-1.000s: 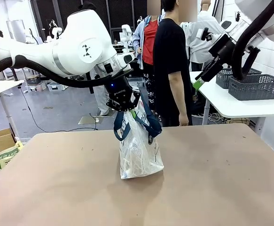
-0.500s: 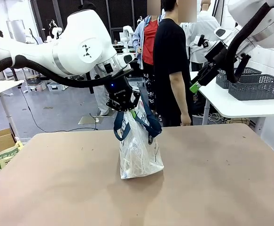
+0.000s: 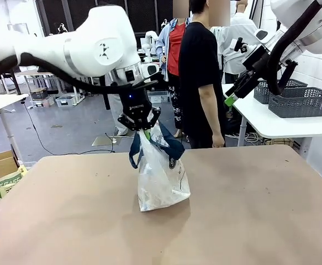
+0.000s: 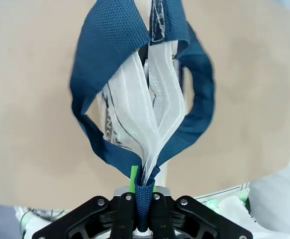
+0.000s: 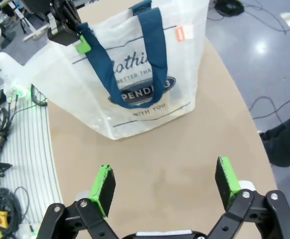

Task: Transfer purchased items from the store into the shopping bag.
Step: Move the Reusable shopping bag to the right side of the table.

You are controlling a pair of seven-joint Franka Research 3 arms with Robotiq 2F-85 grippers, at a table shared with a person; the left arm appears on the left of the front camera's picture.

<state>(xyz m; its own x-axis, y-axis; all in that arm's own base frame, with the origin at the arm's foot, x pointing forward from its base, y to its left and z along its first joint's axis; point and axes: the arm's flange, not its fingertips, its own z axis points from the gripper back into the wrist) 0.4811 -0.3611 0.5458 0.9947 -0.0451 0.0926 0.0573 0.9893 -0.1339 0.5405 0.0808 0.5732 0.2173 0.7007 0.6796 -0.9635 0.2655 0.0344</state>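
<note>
Front view: one shopping bag stands on the brown table, about midway between its left and right edges and toward the far edge. Translucent whitish plastic, two navy strap handles. Contents blur through the plastic; items cannot be counted.

Left gripper sits directly above the bag, fingers pointing down, closed on one strap at the top. The bag's upper part is drawn up into a peak under the gripper; its base rests on the table. The second strap loop hangs loose down the bag's right side.

Left wrist view: the pinched strap runs between the two closed fingers, green pad showing beside it. Both strap loops fan out below, with pleated white plastic gathered between them.

Right gripper is raised beyond the table's far right edge, near the standing person in a black shirt, well apart from the bag. Right wrist view: its two green pads are spread wide, nothing between them. That view looks down on the bag's printed side: one navy oval logo, one small orange tag near the top edge.

Two dark grey lattice baskets sit on a white side table at the right. Several people stand past the far edge.
</note>
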